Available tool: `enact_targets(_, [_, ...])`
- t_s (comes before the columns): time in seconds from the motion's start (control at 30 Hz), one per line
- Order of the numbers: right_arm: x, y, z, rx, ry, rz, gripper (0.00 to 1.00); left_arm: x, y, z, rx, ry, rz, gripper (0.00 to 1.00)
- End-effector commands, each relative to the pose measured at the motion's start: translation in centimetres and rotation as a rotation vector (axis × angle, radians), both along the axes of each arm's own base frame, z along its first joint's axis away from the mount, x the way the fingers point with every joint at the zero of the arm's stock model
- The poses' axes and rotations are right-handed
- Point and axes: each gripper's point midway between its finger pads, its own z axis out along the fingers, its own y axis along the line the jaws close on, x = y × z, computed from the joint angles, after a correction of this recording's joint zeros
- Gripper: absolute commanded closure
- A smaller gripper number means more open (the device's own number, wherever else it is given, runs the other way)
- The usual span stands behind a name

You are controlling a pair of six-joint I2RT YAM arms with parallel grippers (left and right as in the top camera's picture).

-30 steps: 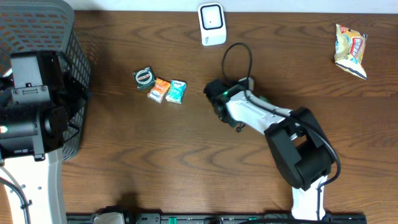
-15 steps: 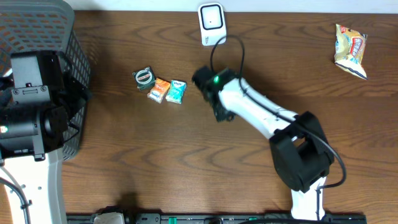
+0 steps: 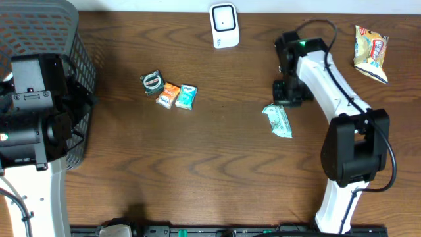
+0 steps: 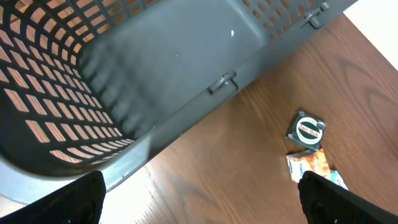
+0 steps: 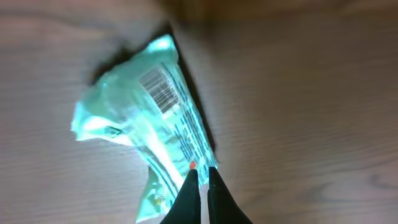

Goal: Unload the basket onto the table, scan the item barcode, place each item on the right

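Note:
A green, crinkled packet hangs from my right gripper above the brown table, right of centre. In the right wrist view the green packet shows its barcode face up. My right gripper hangs just behind the packet, and its black fingers are shut together on the packet's edge. The white scanner stands at the back edge, left of that arm. My left gripper is wide open and empty at the far left, beside the basket.
A dark mesh basket fills the back left corner. A round tin, an orange packet and a teal packet lie together left of centre. A yellow snack bag sits at the back right.
My right arm swung from beside the small packets over to the right. The green packet, earlier hidden under the gripper, now hangs in the open above the table. The left arm stayed still.

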Motion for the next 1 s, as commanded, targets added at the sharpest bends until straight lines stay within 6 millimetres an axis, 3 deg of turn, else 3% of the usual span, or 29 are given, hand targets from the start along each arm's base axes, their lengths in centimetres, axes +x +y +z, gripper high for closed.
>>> enact_targets(0.0, [-2.5, 0.7, -2.4, 0.06, 0.078, 0.021, 0.99, -0.2, 0.3, -0.2, 0.0, 0.003, 0.023, 0.02])
enact_targets(0.13, [-3.9, 2.6, -4.9, 0.144, 0.103, 0.027, 0.99, -0.2, 0.3, -0.2, 0.0, 0.003, 0.023, 0.02])
enact_targets(0.27, [-4.3, 6.0, -6.1, 0.294, 0.099, 0.037, 0.99, -0.2, 0.3, -0.2, 0.0, 0.003, 0.023, 0.02])
enact_targets(0.47, [-3.4, 8.3, -5.3, 0.317, 0.061, -0.01, 0.99, -0.2, 0.3, -0.2, 0.0, 0.003, 0.023, 0.03])
enact_targets(0.6, [-2.2, 9.6, -2.8, 0.326, 0.032, 0.025, 0.99, -0.2, 0.3, -0.2, 0.0, 0.003, 0.023, 0.02])
enact_targets(0.77, [-0.1, 9.3, -0.2, 0.289, -0.036, 0.037, 0.99, -0.2, 0.3, -0.2, 0.0, 0.003, 0.023, 0.02])
enact_targets(0.97, [0.2, 6.7, -0.8, 0.136, -0.061, 0.037, 0.99, -0.2, 0.3, -0.2, 0.0, 0.003, 0.023, 0.02])
